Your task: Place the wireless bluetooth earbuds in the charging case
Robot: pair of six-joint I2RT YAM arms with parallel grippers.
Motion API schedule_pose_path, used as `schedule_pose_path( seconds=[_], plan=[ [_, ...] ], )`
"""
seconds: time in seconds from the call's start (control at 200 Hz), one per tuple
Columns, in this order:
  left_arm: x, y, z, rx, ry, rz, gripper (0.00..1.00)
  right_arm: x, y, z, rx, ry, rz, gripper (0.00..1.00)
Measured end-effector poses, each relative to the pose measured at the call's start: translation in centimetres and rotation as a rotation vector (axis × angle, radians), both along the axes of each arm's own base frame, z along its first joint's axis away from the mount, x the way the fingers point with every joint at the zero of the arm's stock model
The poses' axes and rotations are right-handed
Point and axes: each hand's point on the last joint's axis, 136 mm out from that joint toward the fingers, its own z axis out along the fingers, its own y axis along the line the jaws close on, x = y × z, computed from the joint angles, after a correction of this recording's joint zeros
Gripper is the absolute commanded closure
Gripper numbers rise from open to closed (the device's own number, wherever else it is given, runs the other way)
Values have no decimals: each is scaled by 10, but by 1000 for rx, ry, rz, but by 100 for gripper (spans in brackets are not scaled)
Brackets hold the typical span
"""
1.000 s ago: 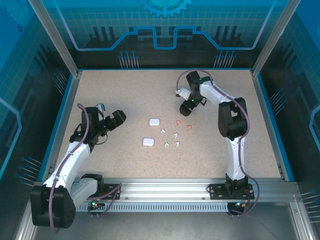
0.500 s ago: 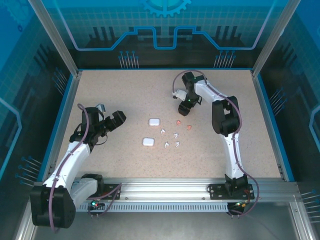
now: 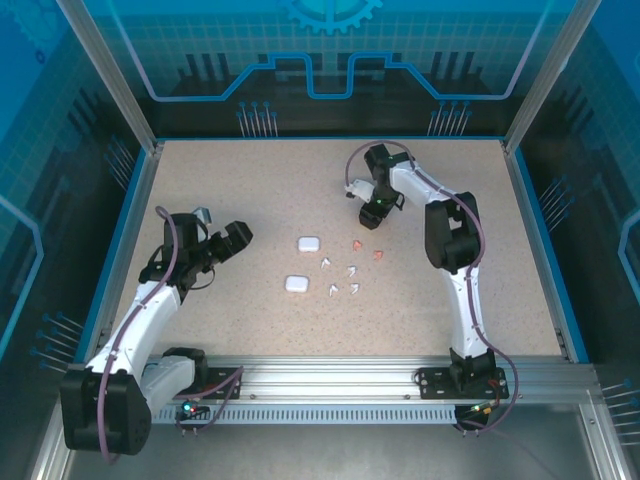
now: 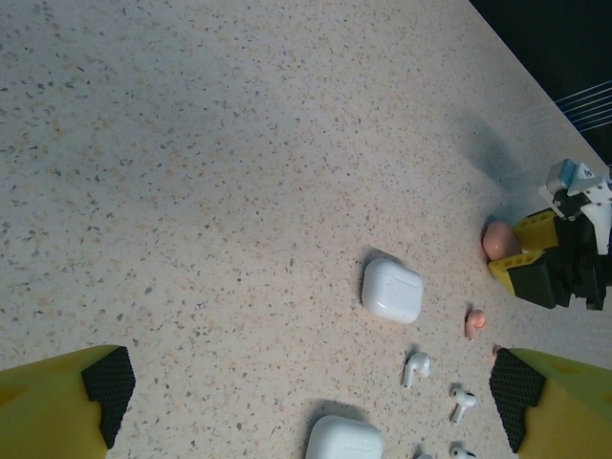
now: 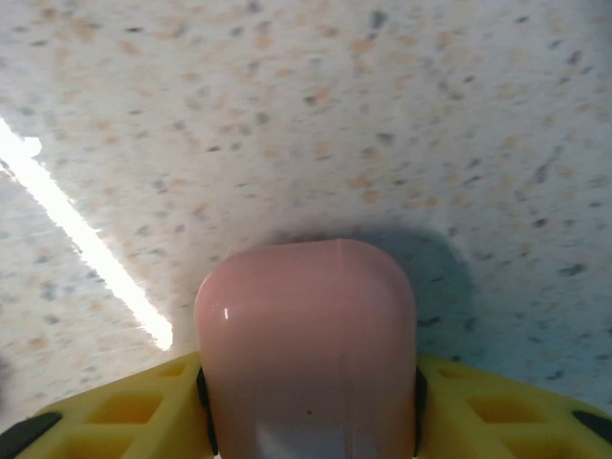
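Observation:
A salmon-pink charging case (image 5: 306, 325) sits on the table between the yellow fingers (image 5: 143, 411) of my right gripper (image 5: 308, 387), whose pads press both of its sides. The left wrist view shows the same case (image 4: 497, 239) at the right gripper (image 4: 509, 252). From above, the right gripper (image 3: 373, 220) points down at the table behind the earbuds. Several white earbuds (image 3: 351, 270) and two pink earbuds (image 3: 377, 254) lie loose mid-table. My left gripper (image 3: 240, 236) hovers open to their left, with nothing between its fingers (image 4: 105, 382).
Two closed white cases (image 3: 308, 243) (image 3: 297, 284) lie left of the earbuds; the left wrist view has the white cases (image 4: 392, 290) (image 4: 344, 442) too. A raised blue rim (image 3: 140, 215) borders the speckled table.
My right gripper's fingers have closed in onto the pink case, and the right arm's elbow has swung left. The left arm has not moved.

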Motion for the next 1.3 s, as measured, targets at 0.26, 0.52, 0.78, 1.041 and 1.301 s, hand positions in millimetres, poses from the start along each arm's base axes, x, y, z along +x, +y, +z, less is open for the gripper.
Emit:
schedule_pose_path(
  seconds=[0.26, 0.52, 0.78, 1.041, 1.301],
  plan=[
    [6, -17, 17, -71, -35, -79, 2, -19, 5, 25, 80, -46, 1, 56],
    [9, -67, 42, -179, -75, -265, 9, -50, 17, 102, 231, -257, 14, 57],
    [6, -136, 68, -275, -109, -495, 20, -118, 55, 154, 393, -416, 137, 56],
    [-2, -186, 77, -349, -100, -651, 23, -162, 82, 174, 504, -465, 221, 56],
    [-11, -217, 80, -380, -96, -747, 22, -170, 95, 179, 534, -469, 235, 56]
  ],
)
